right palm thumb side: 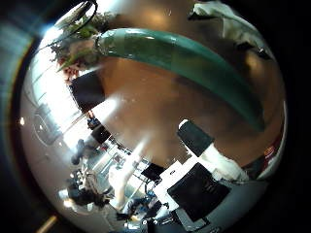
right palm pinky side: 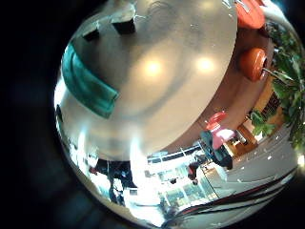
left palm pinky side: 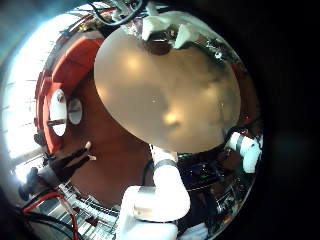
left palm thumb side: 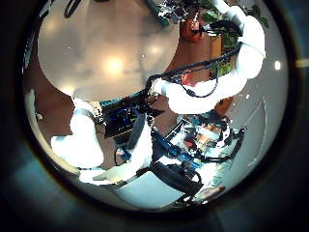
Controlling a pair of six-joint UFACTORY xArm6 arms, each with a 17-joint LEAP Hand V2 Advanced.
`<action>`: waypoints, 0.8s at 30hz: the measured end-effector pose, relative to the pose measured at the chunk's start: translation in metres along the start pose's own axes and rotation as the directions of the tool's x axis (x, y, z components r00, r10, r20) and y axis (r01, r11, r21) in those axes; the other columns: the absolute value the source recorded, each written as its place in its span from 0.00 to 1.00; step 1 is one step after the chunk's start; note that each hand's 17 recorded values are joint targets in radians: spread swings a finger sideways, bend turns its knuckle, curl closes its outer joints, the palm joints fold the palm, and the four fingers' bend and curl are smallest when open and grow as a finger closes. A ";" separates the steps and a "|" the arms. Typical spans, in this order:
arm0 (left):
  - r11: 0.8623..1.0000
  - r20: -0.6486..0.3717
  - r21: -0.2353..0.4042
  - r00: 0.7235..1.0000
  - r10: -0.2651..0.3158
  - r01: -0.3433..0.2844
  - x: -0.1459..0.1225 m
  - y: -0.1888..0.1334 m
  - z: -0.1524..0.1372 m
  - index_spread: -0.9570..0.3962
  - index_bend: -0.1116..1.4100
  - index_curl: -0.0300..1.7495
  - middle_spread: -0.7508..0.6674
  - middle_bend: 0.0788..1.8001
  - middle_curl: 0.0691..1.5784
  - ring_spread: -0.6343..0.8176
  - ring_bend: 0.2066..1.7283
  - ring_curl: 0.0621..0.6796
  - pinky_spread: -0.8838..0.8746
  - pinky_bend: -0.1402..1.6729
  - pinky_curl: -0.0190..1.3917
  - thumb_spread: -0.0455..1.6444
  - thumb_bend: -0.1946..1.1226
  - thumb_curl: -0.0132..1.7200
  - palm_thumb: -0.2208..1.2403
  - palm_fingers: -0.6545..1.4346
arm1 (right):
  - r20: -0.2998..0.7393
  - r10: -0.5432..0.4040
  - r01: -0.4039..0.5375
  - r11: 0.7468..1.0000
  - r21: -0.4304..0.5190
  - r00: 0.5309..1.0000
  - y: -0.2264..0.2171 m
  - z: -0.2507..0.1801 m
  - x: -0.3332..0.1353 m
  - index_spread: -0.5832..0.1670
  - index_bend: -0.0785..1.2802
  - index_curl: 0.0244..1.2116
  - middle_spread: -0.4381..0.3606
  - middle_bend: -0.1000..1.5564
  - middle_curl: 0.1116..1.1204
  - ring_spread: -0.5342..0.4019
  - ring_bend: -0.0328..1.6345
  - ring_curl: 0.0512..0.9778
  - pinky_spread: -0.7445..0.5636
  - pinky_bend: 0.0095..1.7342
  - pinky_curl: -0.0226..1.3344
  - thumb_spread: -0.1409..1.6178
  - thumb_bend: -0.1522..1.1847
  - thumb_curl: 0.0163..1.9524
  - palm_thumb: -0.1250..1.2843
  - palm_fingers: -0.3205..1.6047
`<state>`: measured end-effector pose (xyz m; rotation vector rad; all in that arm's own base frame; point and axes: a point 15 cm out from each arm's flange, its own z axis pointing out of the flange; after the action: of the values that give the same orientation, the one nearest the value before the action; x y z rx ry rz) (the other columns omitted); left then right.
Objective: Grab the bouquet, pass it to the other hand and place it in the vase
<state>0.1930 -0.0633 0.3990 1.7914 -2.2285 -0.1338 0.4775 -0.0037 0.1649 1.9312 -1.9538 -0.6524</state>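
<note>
Both hands hang over the table (left palm pinky side: 170,90), holding nothing. The left hand (left palm thumb side: 92,153) has its fingers loosely apart, and the right hand (right palm thumb side: 206,160) has its fingers straight. A leafy bunch (right palm thumb side: 76,44) lies beyond a right fingertip, but I cannot tell if it is the bouquet.

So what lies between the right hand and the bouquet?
The long green vase, seen in the right thumb side palm view: it lies between the right hand and the leafy bunch.

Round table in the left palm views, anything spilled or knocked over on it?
Nothing stands out. The round table shows only bright light reflections on its top in both left palm views; no spill, damage or toppled thing shows there.
</note>
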 end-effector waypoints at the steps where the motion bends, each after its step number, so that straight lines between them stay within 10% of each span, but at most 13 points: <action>1: 1.000 0.001 0.000 1.000 -0.001 0.001 0.000 -0.001 0.000 0.74 0.19 0.22 0.86 0.06 0.13 0.85 0.15 0.23 0.82 0.19 0.24 0.65 0.13 0.19 0.36 0.35 | -0.003 0.001 -0.001 1.000 -0.002 1.000 0.000 0.001 -0.003 0.50 0.38 0.42 0.43 0.57 0.44 0.42 0.70 0.46 0.55 0.46 0.30 0.66 0.10 0.25 0.56 0.28; 24: 1.000 0.000 0.000 1.000 0.004 -0.004 -0.003 0.001 0.002 0.74 0.20 0.23 0.86 0.06 0.13 0.85 0.15 0.24 0.82 0.19 0.24 0.65 0.13 0.19 0.36 0.35 | -0.196 -0.040 0.039 0.999 -0.005 0.980 -0.001 0.002 -0.023 0.13 0.55 0.64 0.20 0.67 0.66 0.28 0.80 0.58 0.24 0.71 0.41 0.62 0.12 0.28 0.73 0.67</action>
<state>0.1918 -0.0602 0.3969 1.7862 -2.2322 -0.1327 0.4779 0.0196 0.1646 1.9567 -1.7984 -0.4532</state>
